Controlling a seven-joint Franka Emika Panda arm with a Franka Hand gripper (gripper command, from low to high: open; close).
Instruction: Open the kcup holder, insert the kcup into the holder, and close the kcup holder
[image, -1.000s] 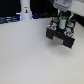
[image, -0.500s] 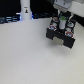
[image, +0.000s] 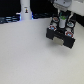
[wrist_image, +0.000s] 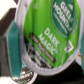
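Note:
The black kcup holder (image: 63, 36) stands at the exterior view's upper right, with pods lying on its top. My gripper (image: 61, 18) hangs just over its back part, and the green kcup (image: 61, 20) shows between the fingers. In the wrist view the kcup (wrist_image: 50, 35) fills almost the whole picture, its green lid printed with white lettering and tilted close to the camera. The gripper is shut on it; one finger shows plainly in front of the pod on the left. I cannot tell from here whether the drawer is pulled out.
Reddish-topped (image: 54, 21) and pale-topped (image: 69, 33) pods sit on the holder. Another pod (wrist_image: 18, 77) shows at the wrist picture's edge. A white bottle-like object (image: 25, 9) stands at the back on the exterior view's left. The white tabletop (image: 27, 55) spreads in front.

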